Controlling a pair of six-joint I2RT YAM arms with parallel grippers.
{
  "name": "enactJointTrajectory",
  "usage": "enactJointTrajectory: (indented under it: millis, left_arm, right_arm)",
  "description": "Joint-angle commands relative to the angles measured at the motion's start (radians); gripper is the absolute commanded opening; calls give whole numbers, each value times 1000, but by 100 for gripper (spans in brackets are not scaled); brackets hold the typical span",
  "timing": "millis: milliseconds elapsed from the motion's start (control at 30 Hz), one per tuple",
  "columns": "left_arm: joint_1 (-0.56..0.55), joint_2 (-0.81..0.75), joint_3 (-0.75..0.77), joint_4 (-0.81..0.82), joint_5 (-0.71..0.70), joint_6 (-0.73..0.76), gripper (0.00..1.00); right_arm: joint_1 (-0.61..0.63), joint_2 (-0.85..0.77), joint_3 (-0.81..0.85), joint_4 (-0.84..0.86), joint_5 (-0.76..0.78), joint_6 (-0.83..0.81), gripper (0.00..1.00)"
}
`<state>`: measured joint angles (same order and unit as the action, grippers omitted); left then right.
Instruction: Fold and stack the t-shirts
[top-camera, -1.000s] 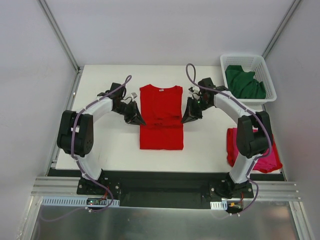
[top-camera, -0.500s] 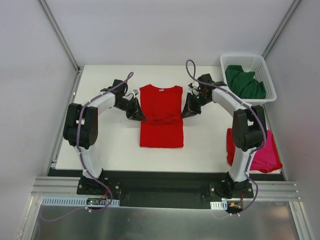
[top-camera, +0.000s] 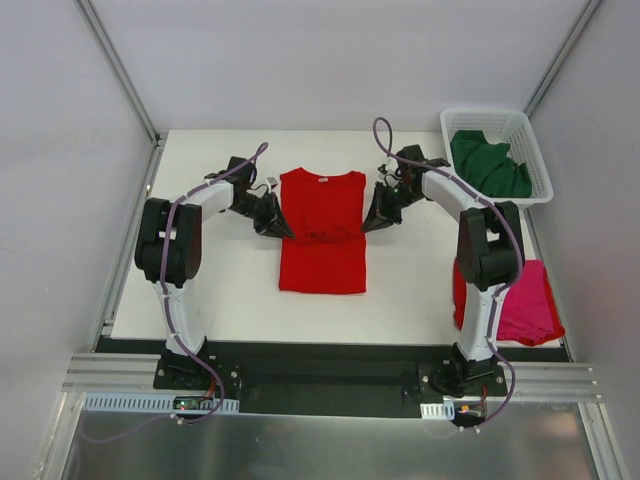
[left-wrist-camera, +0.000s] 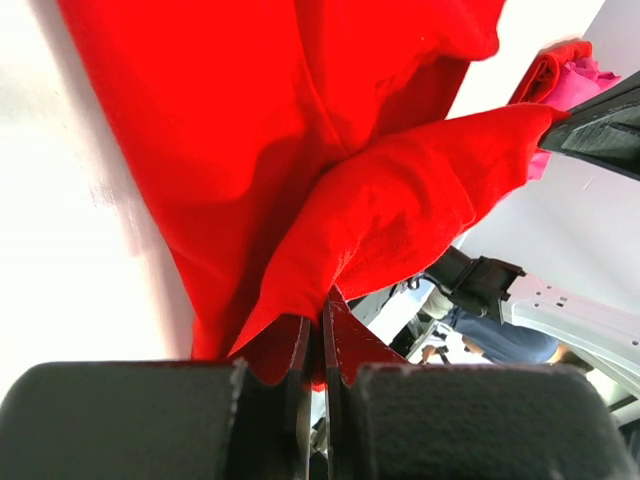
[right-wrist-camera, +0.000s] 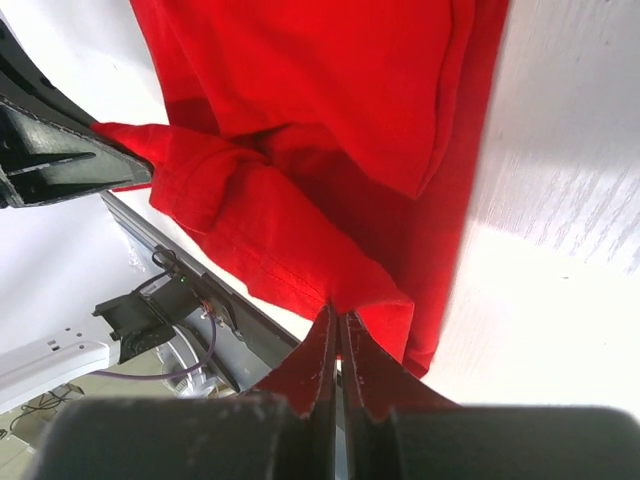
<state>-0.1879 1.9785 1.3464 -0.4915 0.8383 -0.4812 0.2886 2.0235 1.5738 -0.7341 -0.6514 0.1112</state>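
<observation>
1. The pink shirt (top-camera: 530, 310) lies folded flat at the 4 o'clock edge of the tabletop (top-camera: 220, 290), where it was a second ago.
2. The red shirt (top-camera: 322, 235) lies mid-tabletop, collar toward 12. A raised band of its cloth stretches across its middle.
3. The left fingers (top-camera: 272, 217) are pinched tight on the band's 9 o'clock end, and the right fingers (top-camera: 378, 212) on its 3 o'clock end. Both have carried it slightly toward 12 since a second ago, and the elbows have drawn inward.
4. The green shirt (top-camera: 488, 165) sits bunched in the basket (top-camera: 515, 122) at 1 o'clock, unmoved.
</observation>
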Motion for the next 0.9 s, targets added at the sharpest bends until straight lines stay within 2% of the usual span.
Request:
enactJointTrajectory:
  millis: [0,267,300,333,400,433,467,500,600,633,700,800,867]
  left_arm:
    - [13,23,42,-5,41,23,0]
    - [11,43,48,-7,38,30,0]
    - [11,46,48,-7,36,30,6]
    - [11,48,48,-9,32,32,26]
    - [11,42,46,-10,12,33,35]
    - [11,39,49,-10,7,36,82]
    - [11,36,53,-12,5,38,99]
    - [11,33,54,-13,4,38,99]
    - [11,8,59,-18,-14,38,99]
    - [11,-13,57,-21,-19,38,99]
    - [11,-36,53,-24,-30,39,99]
    - [11,-96,31,-27,-45,38,99]
    - [11,-139,19,-27,-57,38,99]
  right_arm:
    - [-9,24,51,-28,-34,-18,1]
    - [-9,46,42,-25,-40,-21,1]
    - [-8,50,38,-25,-36,-21,2]
    - [-9,50,38,-25,-33,-21,11]
    - [-9,50,34,-25,-27,-19,11]
    - [-8,46,34,-21,-25,-19,17]
    - [-9,44,31,-21,-24,-19,21]
    - [-9,41,32,-22,-19,-19,23]
    - [-9,29,35,-16,-11,-13,47]
    - [-9,9,32,-16,1,-10,66]
    - [-8,-18,29,-14,48,-10,81]
    - [-8,-86,17,5,91,-5,88]
    - [0,-120,15,13,96,4,88]
